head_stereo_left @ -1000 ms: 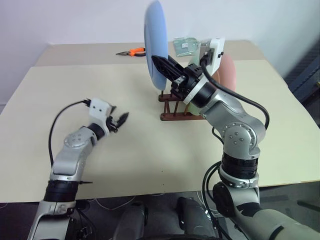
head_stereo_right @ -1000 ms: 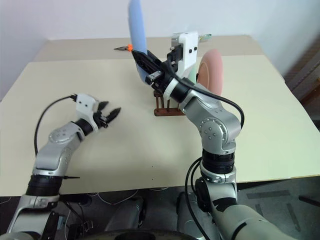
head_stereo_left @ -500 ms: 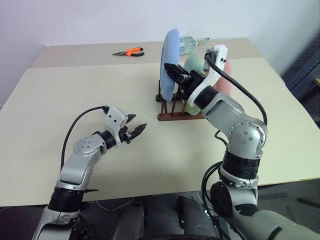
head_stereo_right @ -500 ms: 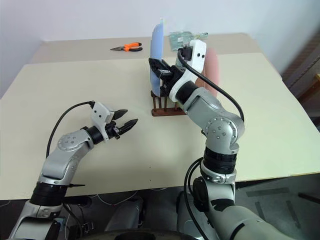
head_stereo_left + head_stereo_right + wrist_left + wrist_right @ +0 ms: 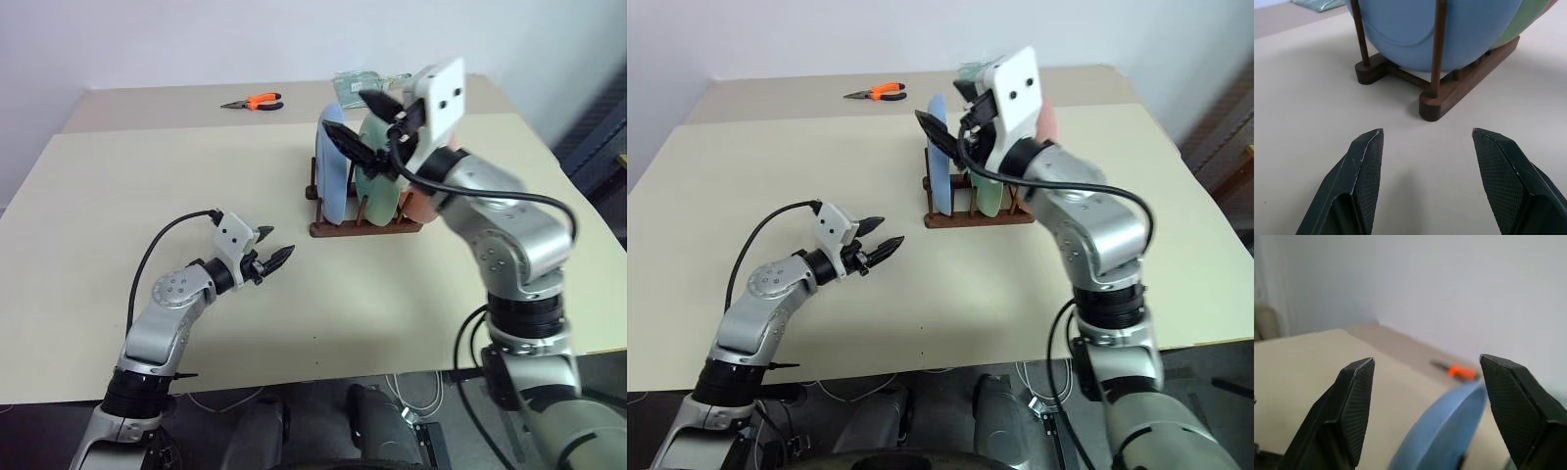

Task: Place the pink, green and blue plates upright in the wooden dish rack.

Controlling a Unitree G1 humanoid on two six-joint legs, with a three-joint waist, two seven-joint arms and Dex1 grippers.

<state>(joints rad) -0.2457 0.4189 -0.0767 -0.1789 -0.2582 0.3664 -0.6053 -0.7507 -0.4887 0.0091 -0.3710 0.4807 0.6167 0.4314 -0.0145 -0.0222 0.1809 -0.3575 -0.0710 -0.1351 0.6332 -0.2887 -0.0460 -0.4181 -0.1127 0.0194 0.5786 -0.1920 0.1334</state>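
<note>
The blue plate (image 5: 331,174) stands upright in the left slot of the wooden dish rack (image 5: 364,228), near the table's middle. To the right of it the green plate (image 5: 377,166) stands upright, and the pink plate (image 5: 1046,123) stands at the right end, partly hidden by my right arm. My right gripper (image 5: 359,121) hangs open just above the blue plate's rim (image 5: 1445,430), with nothing between its fingers. My left gripper (image 5: 270,258) is open and empty, low over the table left of the rack and pointing at the blue plate (image 5: 1440,29).
Orange-handled pliers (image 5: 257,101) lie on the far table behind the rack's left side. A clear packet (image 5: 355,82) lies behind the rack. The table's right edge runs close to my right arm.
My right gripper lowered the blue plate into the rack's left slot, opened, and lifted off it. My left gripper moved right, toward the rack.
</note>
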